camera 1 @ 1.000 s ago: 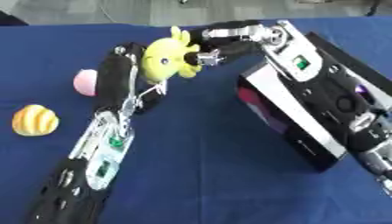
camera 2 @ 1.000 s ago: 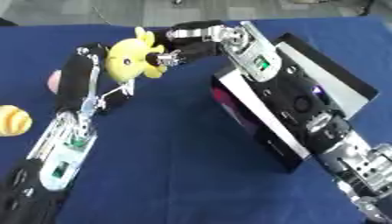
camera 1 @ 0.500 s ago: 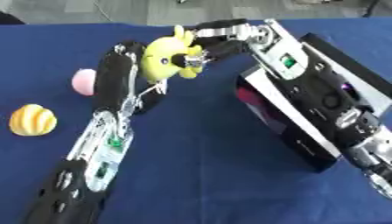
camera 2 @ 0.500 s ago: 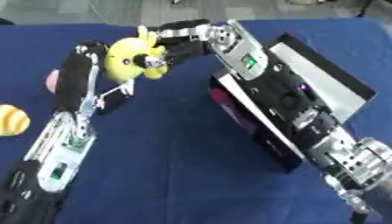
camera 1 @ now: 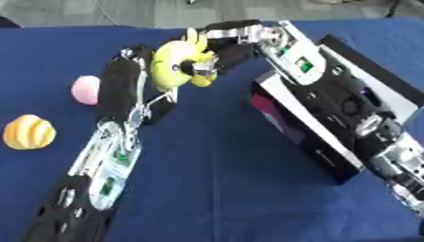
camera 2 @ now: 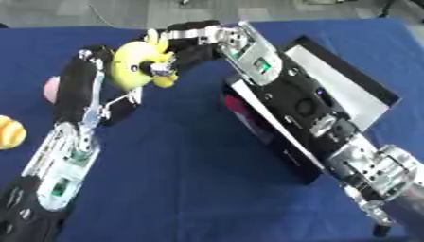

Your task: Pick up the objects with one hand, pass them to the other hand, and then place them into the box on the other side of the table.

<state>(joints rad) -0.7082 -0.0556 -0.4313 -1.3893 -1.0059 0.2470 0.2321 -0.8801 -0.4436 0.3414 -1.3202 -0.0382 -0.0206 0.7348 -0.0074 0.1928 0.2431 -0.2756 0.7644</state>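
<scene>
**Yellow toy mid-handoff, both hands on it**

So the yellow plush toy (camera 1: 176, 66) is up off the tabletop (camera 1: 215, 156), held near the far edge around the middle, and it looks like we're right in the passing step. It's round-ish with little points sticking up on top and a dark dot like an eye.

The left hand (camera 1: 131, 71) comes up from the near left corner and sits against the toy's left side. Its fingers seem wrapped behind the toy, but most of them are hidden, so I honestly can't tell how far they're curled. The right hand (camera 1: 217, 53) reaches in from the right and its dark fingers (camera 1: 201, 69) are curled onto the toy's right side, pinching it.

My guess for the next move: whichever hand is giving has to let go cleanly while the other has the toy, then the right arm swings it over to the box (camera 2: 348, 101). That box is black with a pale inside, sitting toward the right edge, partly covered by the right forearm.

Left on the cloth near the left edge: a pink ball (camera 1: 85, 89) just beside the left arm, and an orange striped toy croissant (camera 1: 29, 133) nearer to the robot.

No brands or writing I can read anywhere, just tiny green bits on the arms.
</scene>
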